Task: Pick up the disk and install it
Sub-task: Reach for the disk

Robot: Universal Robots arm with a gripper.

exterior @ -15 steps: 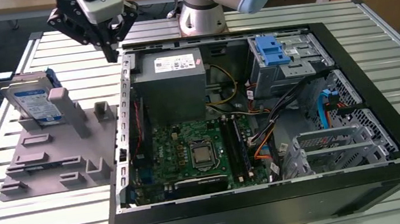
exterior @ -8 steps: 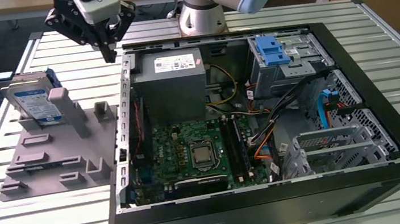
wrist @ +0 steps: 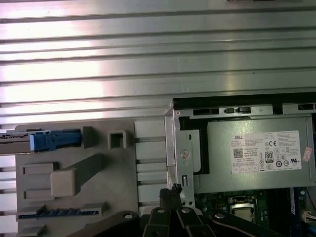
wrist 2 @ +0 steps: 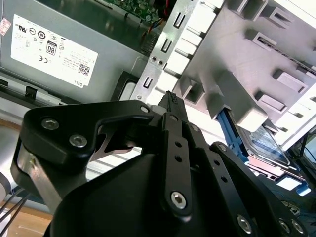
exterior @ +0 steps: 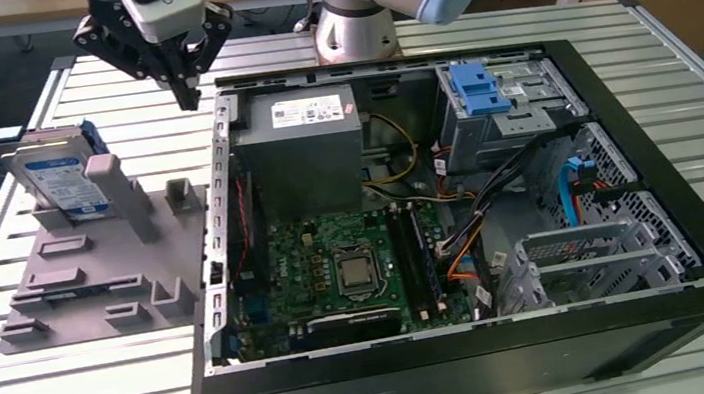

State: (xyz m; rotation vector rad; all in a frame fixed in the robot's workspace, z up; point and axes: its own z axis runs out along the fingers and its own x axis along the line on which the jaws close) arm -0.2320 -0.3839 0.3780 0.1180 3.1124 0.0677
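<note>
Gripper [exterior: 188, 98] is seen pinched shut and empty, hovering by the computer case [exterior: 671, 168] rim. Disk [exterior: 59, 181] is propped upright in the grey holder [exterior: 90, 251], well apart. Judged stiff, weighty and shock-sensitive, it is best gripped across its blue-framed edges.

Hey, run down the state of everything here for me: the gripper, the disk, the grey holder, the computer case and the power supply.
gripper: shut, empty, hovering by the computer case's edge.
disk: standing on edge in the grey holder, not gripped.
grey holder: lying flat beside the computer case.
computer case: lying on its side, panel off, interior exposed.
power supply: mounted inside the computer case.
</note>
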